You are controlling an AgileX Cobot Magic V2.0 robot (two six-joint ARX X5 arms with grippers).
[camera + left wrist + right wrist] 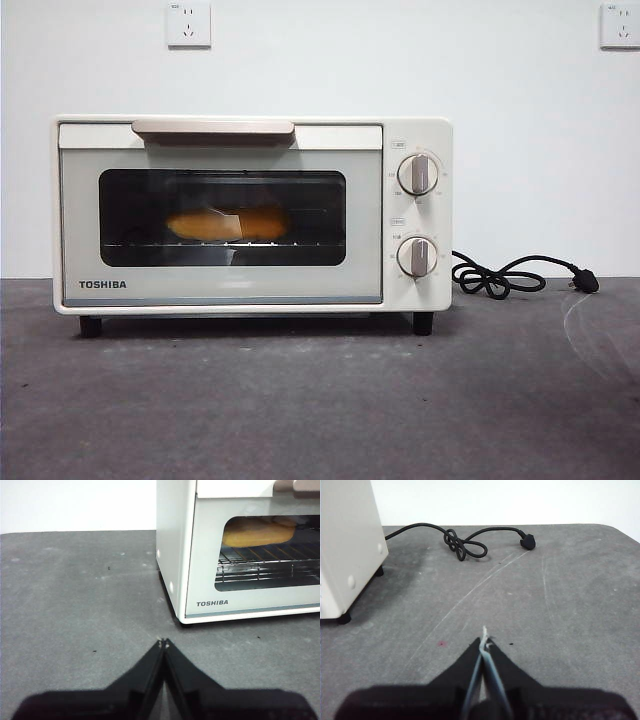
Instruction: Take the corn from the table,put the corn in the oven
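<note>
Fingers of left gripper (163,643) and right gripper (484,642) pressed together, empty, low over bare counter (300,400). Beyond, at 12 o'clock, corn (228,224) lying on rack inside shut oven (250,215). Probably light, stiff, glossy-slick; best pinched across thick middle.

The yellow-orange corn (228,224) is seen lying lengthwise on the wire rack inside the cream-white oven (250,290), whose door is shut. The oven is set on the dark grey table (300,400).
</note>
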